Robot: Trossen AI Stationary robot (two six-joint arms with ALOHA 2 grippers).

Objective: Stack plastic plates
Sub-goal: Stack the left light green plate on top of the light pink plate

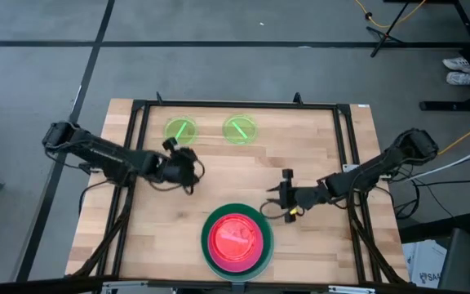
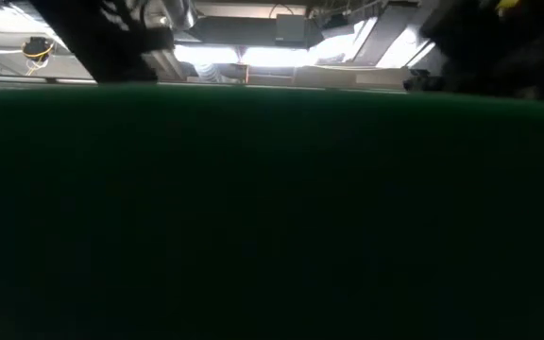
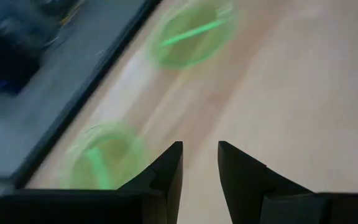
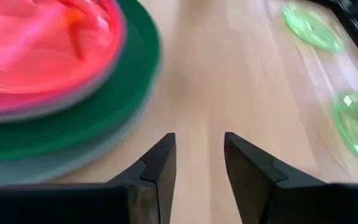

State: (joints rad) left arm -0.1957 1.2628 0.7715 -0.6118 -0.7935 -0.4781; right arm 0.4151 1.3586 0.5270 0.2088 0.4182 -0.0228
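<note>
A stack of round plastic plates [image 1: 237,239] sits at the near edge of the wooden worktop [image 1: 317,163], midway across it. The dark-green plate [image 1: 209,249] spreads widest in the high view, its rim ringing a glowing pink-red plate [image 1: 237,237] on top; in the right wrist view a pale grey-blue edge [image 4: 73,163] shows beneath the green one. Being round and lying flat, the plates have no long axis and face straight up.

Two small translucent lime-green plates lie side by side, apart from each other, along the far edge: one [image 1: 180,130] to the left, one [image 1: 239,129] nearer the middle. Each shows a bright green streak across its face, slanting up to the right on the left plate and down to the right on the other.

The left tool [image 1: 188,170] hangs over bare wood just below the left lime-green plate, its fingers parted and holding nothing. The right tool [image 1: 281,193] hangs just right of the stack, fingers likewise spread and empty.

In the low view the dark-green plate's rim [image 2: 272,208] fills nearly the whole frame.
</note>
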